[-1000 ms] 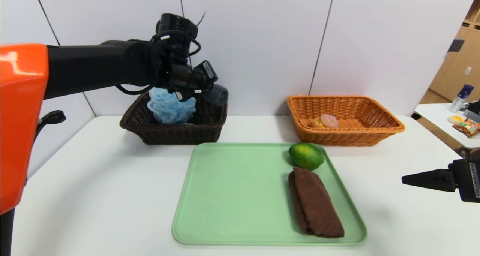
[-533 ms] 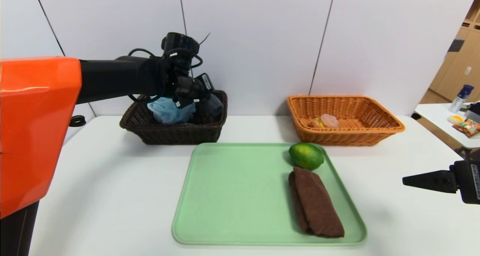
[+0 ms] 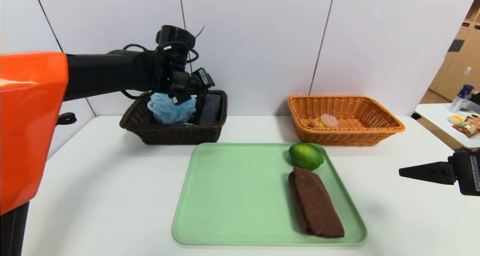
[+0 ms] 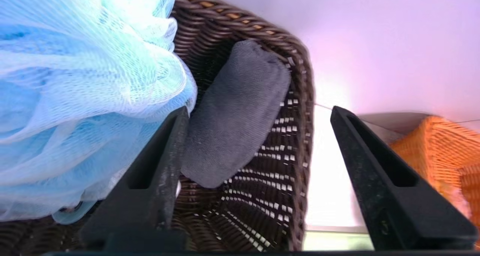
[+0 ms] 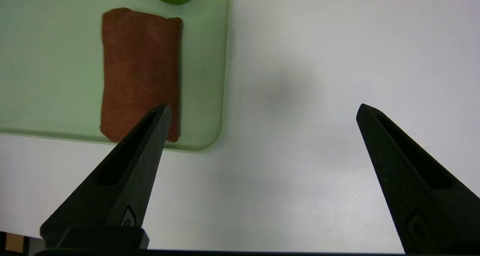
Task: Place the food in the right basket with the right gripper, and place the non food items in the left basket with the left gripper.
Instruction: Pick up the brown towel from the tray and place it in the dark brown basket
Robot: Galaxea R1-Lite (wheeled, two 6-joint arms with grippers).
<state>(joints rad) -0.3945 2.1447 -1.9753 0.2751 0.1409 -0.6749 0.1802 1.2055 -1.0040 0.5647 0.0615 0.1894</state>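
Now over the left basket (image 3: 172, 134) with the left gripper (image 4: 258, 110), fingers spread wide and gripping nothing. Just beyond one fingertip, the dark grey rolled towel (image 4: 240, 113), lying loose along the basket's inner wall. Pressed against the outer side of that same finger, the light blue bath pouf (image 4: 75, 80).

Likely trouble on pulling away: snagging the pouf's mesh on that finger and dragging it up over the rim. Worth lifting straight and clear before swinging. Also possible: clipping the wicker wall with the other finger, poised out past the rim, and shoving the basket. No sure sign of the small bottle, perhaps buried under the pouf.

Well off to the side, the right gripper (image 5: 263, 107), parked low over the bare table (image 3: 93, 181), fingers likewise wide apart and empty. Just ahead of one fingertip, the brown rolled towel (image 3: 317, 203) on the green tray (image 3: 232, 196). Past the towel, touching or nearly touching its far end, the green citrus fruit (image 3: 306, 155).

Awkward for the right arm: towel meant for its fingers, towel and fruit lying end to end. Easy to nudge the round fruit into rolling while closing on the towel, or to pinch cloth along with the fruit. Already inside the right basket (image 3: 348, 136), the bun (image 3: 328, 120).
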